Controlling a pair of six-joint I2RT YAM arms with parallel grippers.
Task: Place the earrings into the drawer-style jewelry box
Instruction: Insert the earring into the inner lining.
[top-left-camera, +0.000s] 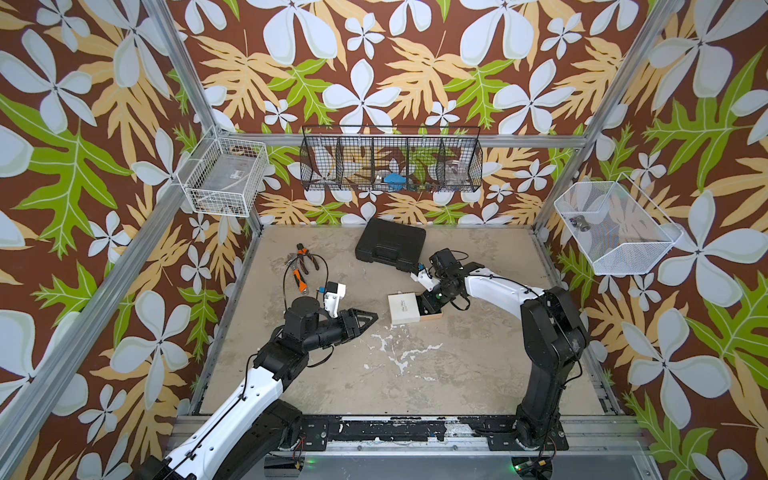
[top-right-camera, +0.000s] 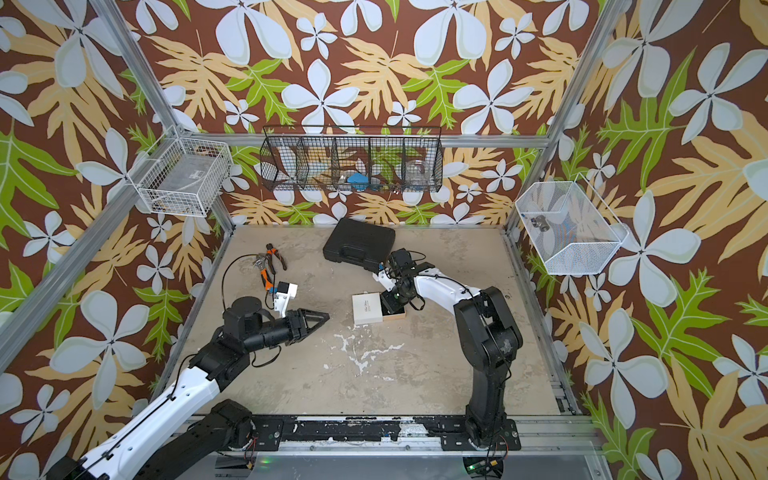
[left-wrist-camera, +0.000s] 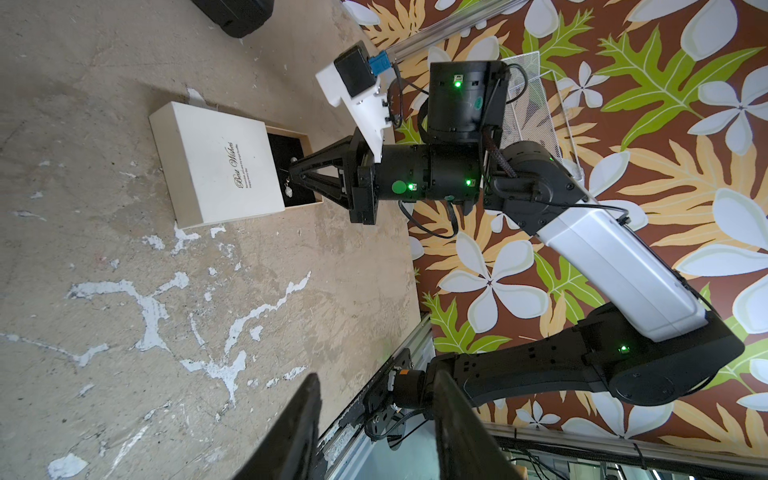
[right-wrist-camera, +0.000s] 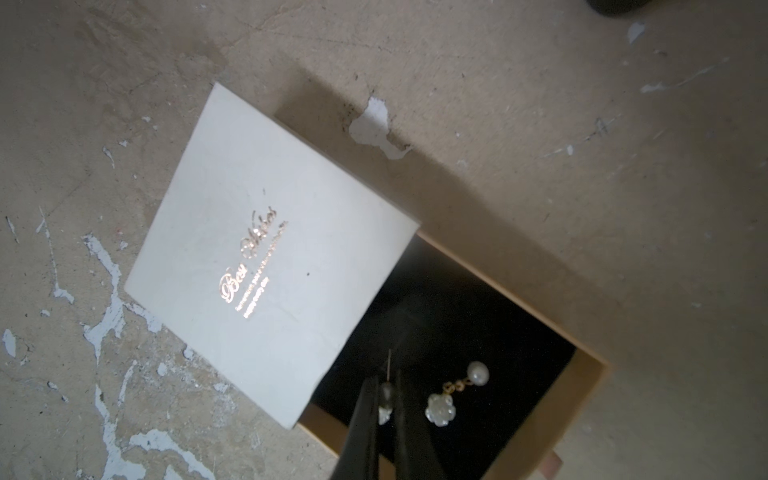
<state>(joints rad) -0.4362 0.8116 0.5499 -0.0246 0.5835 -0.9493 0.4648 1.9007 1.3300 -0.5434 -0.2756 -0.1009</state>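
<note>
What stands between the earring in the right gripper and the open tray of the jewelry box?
Nothing visible. The right gripper, shut on one pearl earring, hangs over the pulled-out black-lined tray. The white sleeve covers only the tray's other part, and the second earring lies in the tray, off to one side.

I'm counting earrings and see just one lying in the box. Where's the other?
In the right wrist view, the other earring is pinched in the right claw over the black tray, beside the earring lying there, near the white sleeve's edge.
</note>
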